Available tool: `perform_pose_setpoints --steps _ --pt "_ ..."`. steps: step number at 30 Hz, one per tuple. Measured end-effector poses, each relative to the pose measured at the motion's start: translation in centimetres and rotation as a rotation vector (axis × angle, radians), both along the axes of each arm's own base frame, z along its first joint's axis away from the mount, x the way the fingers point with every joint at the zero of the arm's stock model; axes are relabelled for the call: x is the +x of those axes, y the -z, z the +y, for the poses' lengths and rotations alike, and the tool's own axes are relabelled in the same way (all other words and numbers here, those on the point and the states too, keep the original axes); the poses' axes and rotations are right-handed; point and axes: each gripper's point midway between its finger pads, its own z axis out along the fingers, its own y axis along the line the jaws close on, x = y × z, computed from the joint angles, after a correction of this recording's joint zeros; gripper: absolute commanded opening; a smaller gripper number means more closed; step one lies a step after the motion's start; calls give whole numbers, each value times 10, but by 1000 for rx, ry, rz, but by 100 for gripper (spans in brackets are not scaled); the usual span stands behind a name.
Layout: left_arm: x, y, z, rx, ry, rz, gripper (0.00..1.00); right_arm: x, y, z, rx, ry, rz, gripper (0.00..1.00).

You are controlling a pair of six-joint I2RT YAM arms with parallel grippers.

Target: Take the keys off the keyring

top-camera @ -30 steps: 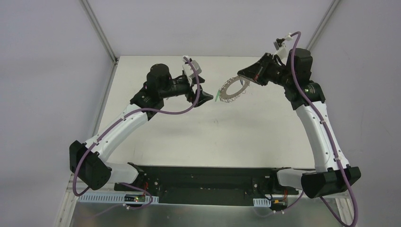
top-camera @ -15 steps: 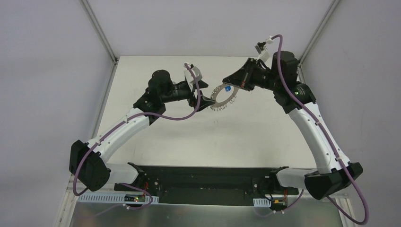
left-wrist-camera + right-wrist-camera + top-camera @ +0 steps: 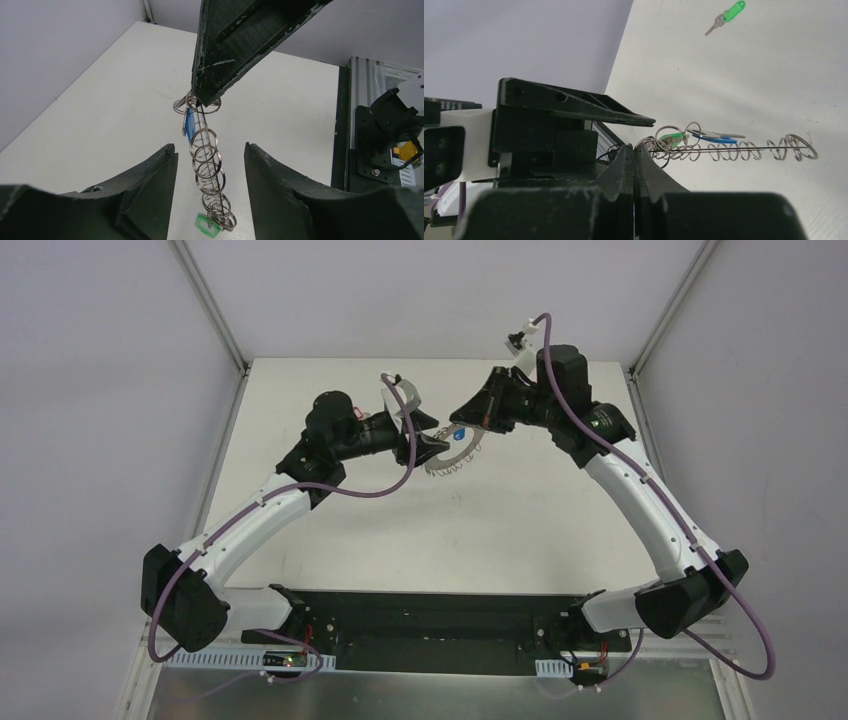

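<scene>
Two arms meet above the far half of the white bench (image 3: 520, 530), midway between its left and right edges, with the keyring (image 3: 452, 453) hung in the air between them. The right gripper (image 3: 453, 428) has its jaws pressed together on the ring's rim, apparently to present it edge-on and steady for the other arm. The left gripper (image 3: 209, 147) straddles the ring's lower part with jaws partly apart, a gap showing on either side, seemingly lined up to close on the green-tagged key (image 3: 207, 222) dangling at the bottom. A blue-tagged key (image 3: 189, 122) hangs higher up, just beside the right gripper's tips. One loose green-tagged key (image 3: 726, 14) lies flat on the bench, well apart from the ring, so part of the job appears done; which edge it lies nearest cannot be told. The bench top is matt and evenly lit, closed in by pale grey walls with aluminium posts (image 3: 205, 305) at the far corners, and a black base plate (image 3: 440, 612) along the near edge
</scene>
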Motion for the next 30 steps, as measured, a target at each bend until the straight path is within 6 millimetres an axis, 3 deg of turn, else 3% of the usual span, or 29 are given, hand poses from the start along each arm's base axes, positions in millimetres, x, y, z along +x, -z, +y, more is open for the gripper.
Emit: perform_pose_setpoints --steps 11,13,16,21,24,26,30 --pt "4 1 2 3 -26 6 2 2 12 9 -52 -13 12 0" --pt "4 3 2 5 -28 16 0 2 13 9 -59 -16 11 0" --pt "6 7 1 10 -36 34 0 2 15 9 -71 -19 8 28" --pt "11 23 0 31 -72 123 0 7 15 5 -103 -14 -39 43" --pt "18 35 0 47 -111 210 0 13 18 0 -142 13 -71 73" --pt "25 39 0 51 -155 282 0 17 22 -6 -174 37 -89 89" --pt "45 38 0 50 -268 408 0 16 30 -26 -244 98 -136 95"
